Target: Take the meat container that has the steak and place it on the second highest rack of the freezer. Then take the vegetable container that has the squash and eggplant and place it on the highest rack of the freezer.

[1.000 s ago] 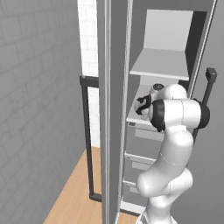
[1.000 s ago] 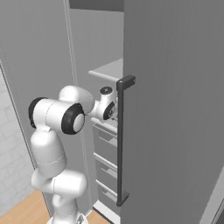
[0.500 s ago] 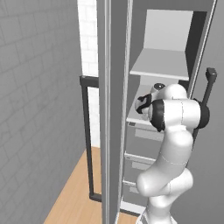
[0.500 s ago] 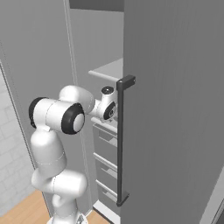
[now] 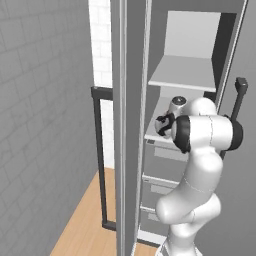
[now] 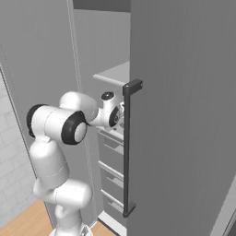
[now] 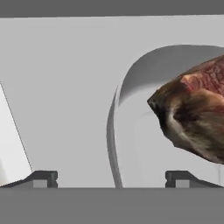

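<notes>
End effector (image 7: pixel 111 178) wide open, gripping nothing; fingertips straddle meat container (image 7: pixel 131 144) rim. Steak (image 7: pixel 197 118) lies inside container, on second highest rack (image 5: pixel 155 134) of freezer (image 5: pixel 131 125).

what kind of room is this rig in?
Probably a simulated home kitchen. The arm reaches into a tall grey freezer with white shelves and drawers; a raw steak sits in its container on the second highest rack. White tiled wall, wood floor.
</notes>
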Robot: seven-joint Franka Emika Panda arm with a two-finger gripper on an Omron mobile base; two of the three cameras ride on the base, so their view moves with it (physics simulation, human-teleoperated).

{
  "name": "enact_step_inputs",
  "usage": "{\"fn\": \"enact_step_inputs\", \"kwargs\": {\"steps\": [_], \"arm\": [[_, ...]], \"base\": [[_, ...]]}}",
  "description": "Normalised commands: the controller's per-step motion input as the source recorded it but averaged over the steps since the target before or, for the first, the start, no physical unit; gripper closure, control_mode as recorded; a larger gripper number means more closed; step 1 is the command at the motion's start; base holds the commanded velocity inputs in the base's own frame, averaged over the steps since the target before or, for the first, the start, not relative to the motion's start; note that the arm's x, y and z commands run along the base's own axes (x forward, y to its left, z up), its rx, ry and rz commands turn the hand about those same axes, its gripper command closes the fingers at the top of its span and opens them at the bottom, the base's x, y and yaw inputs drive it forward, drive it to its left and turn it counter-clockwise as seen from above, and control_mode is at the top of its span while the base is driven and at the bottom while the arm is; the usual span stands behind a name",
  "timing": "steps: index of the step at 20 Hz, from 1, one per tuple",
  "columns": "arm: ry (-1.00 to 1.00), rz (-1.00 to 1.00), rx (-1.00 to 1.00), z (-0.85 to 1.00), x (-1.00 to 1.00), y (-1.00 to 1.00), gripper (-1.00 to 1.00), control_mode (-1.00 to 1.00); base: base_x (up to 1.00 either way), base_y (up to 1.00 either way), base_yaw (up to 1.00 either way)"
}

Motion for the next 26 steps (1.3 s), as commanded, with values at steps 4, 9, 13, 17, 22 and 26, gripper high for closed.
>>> {"fn": "enact_step_inputs", "kwargs": {"steps": [4, 9, 13, 17, 22, 26], "arm": [[-0.02, 0.00, -0.02, 0.05, -0.19, 0.00, -1.00, -1.00], [-0.07, 0.00, -0.02, 0.21, -0.31, 0.10, -1.00, -1.00], [-0.02, 0.02, -0.03, 0.43, -0.38, 0.14, -1.00, -1.00], [0.00, 0.00, -0.01, 0.37, -0.37, 0.12, -1.00, -1.00], [0.00, 0.03, 0.00, 0.18, -0.44, 0.02, -1.00, -1.00], [0.00, 0.03, -0.04, 0.07, -0.52, 0.17, -1.00, -1.00]], "base": [[0.00, 0.00, 0.00], [0.00, 0.00, 0.00], [0.00, 0.00, 0.00], [0.00, 0.00, 0.00], [0.00, 0.00, 0.00], [0.00, 0.00, 0.00]]}}
